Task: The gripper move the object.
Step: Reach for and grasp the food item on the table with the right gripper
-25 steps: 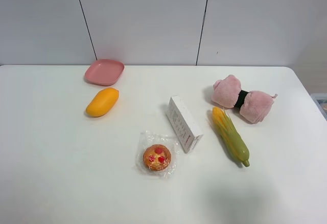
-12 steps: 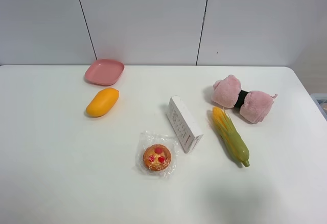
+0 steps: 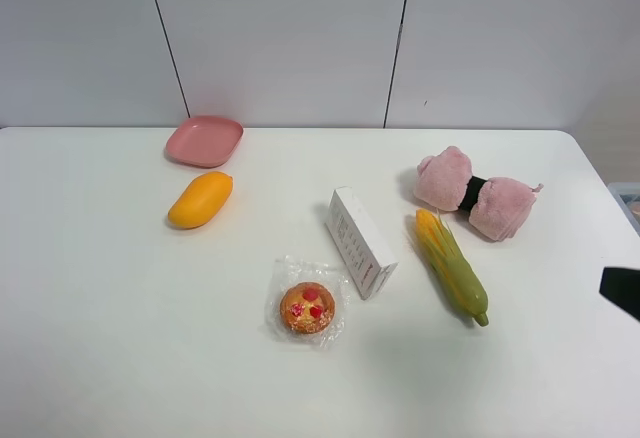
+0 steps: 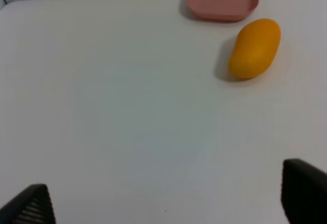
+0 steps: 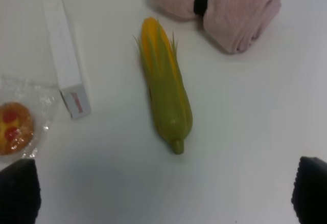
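Observation:
The object, a small round golden-brown tart [image 3: 307, 307] with red spots in clear wrap, lies on the white table at front centre. It also shows in the right wrist view [image 5: 14, 128]. My right gripper [image 5: 163, 193] is open and empty, its fingers spread wide, hovering apart from the tart and the corn, high above the table. A black part of the right arm [image 3: 622, 290] shows at the right edge of the exterior view. My left gripper [image 4: 166, 208] is open and empty over bare table, short of the mango; it is out of the exterior view.
An orange mango [image 3: 201, 199] and a pink dish [image 3: 205, 140] lie at back left. A white box [image 3: 360, 242] lies just right of the tart, with a corn cob [image 3: 452, 265] and a pink plush roll [image 3: 475, 193] further right.
A black part of the right arm has come into the exterior view at its right edge. The things on the table have not moved.

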### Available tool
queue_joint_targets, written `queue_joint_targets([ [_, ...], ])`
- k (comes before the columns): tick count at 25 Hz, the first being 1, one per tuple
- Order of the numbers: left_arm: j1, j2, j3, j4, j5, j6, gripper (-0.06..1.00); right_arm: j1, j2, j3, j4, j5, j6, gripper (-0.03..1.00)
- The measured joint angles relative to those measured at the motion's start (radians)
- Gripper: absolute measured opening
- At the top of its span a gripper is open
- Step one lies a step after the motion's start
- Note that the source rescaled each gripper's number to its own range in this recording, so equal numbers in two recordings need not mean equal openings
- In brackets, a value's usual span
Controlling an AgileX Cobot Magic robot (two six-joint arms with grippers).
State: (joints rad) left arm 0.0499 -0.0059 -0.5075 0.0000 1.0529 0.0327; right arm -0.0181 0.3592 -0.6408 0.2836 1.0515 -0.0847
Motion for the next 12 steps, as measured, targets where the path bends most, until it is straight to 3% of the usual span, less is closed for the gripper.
queue_joint_targets([
  [6, 0.000, 0.000, 0.000, 0.000, 0.000, 0.000, 1.00, 0.000, 0.255, -0.261, 0.002, 0.000, 0.000, 0.99],
  [12, 0.000, 0.000, 0.000, 0.000, 0.000, 0.000, 1.00, 0.000, 0.537, -0.551, 0.010, 0.114, 0.000, 0.99],
])
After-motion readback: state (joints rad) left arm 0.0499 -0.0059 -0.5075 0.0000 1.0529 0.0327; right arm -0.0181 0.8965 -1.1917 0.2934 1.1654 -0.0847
